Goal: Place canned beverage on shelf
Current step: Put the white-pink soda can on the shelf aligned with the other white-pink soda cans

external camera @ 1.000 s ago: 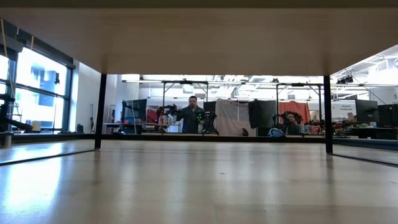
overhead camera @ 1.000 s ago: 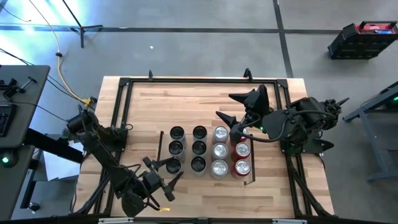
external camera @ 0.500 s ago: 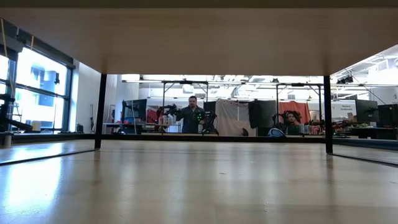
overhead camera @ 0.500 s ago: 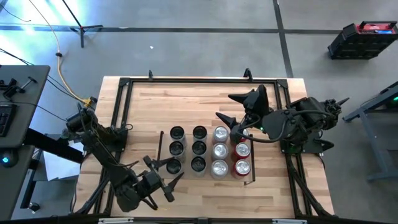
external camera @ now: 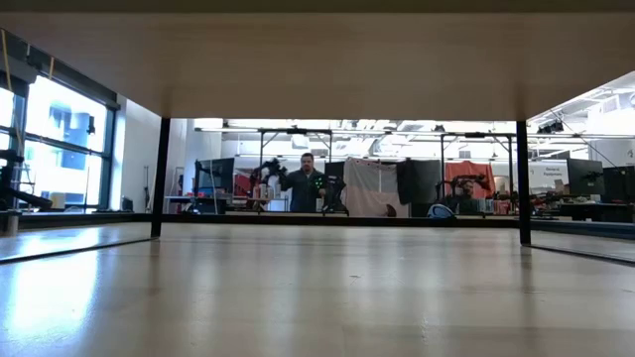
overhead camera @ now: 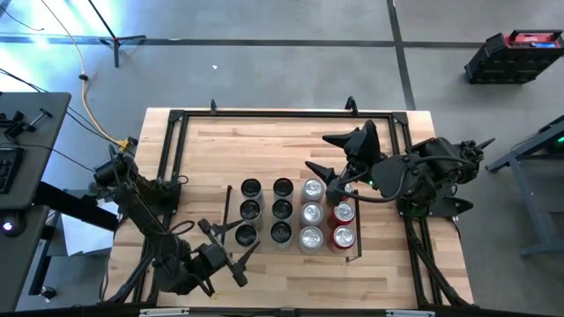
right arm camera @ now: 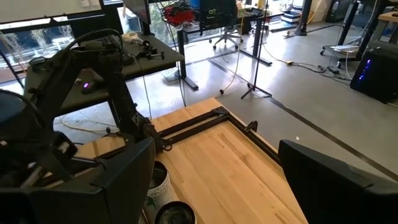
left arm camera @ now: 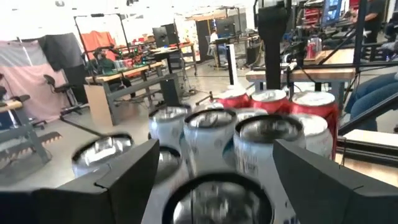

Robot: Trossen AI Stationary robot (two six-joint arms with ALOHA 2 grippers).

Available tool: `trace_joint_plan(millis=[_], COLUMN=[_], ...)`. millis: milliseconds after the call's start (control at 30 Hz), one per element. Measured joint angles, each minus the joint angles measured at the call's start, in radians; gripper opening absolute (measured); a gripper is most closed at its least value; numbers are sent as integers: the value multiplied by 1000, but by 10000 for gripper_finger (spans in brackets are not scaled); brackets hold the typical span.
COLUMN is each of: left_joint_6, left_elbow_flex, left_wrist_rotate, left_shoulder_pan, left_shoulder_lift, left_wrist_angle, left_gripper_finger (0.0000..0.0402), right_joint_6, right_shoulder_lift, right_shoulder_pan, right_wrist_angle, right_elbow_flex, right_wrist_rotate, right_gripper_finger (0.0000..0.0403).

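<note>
Surface: light-wood tabletop (overhead camera: 264, 145) edged by a black frame, bare across the upper half of the high view.
Room: grey floor around it; the low view looks level across the wood to desks and a standing person (external camera: 306, 186) far back.
Shelf: flat light-wood bay with thin black rails (overhead camera: 226, 204), lower centre, holding black, silver and red cans (overhead camera: 311, 213) in rows.
Left gripper (overhead camera: 226, 248): lower left, just beside the near black can (overhead camera: 246, 235), fingers spread wide, gripping nothing.
Right gripper (overhead camera: 332, 155): right of centre, above the back cans, fingers spread wide, empty.
Open room: bare wood in front of the rows.
</note>
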Motion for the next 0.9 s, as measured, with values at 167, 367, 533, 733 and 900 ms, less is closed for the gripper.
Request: trace_joint_plan(millis=[167,367,533,733,900], left_joint_6=[112,160,93,-203,-378], left_elbow_flex=[82,156,158,67,-32], left_wrist_rotate=[0,0,1,3,2], left_shoulder_pan=[-25,-118,-209,-245,-210], left_shoulder_lift=[0,0,0,0,1], left_wrist_angle=[-2,-2,-10,-87,-95], left_gripper_finger=[306,306,298,266,228], right_joint_6=[0,1,2,3,27], right_shoulder_lift=[0,0,0,0,0], right_shoulder_pan=[0,0,0,0,0], right_wrist_angle=[0,0,-1,-1,0], right_elbow_flex=[0,0,0,0,0], right_wrist_rotate=[-2,-23,-51,-52,-72], right_gripper_finger=[328,328,328,328,328])
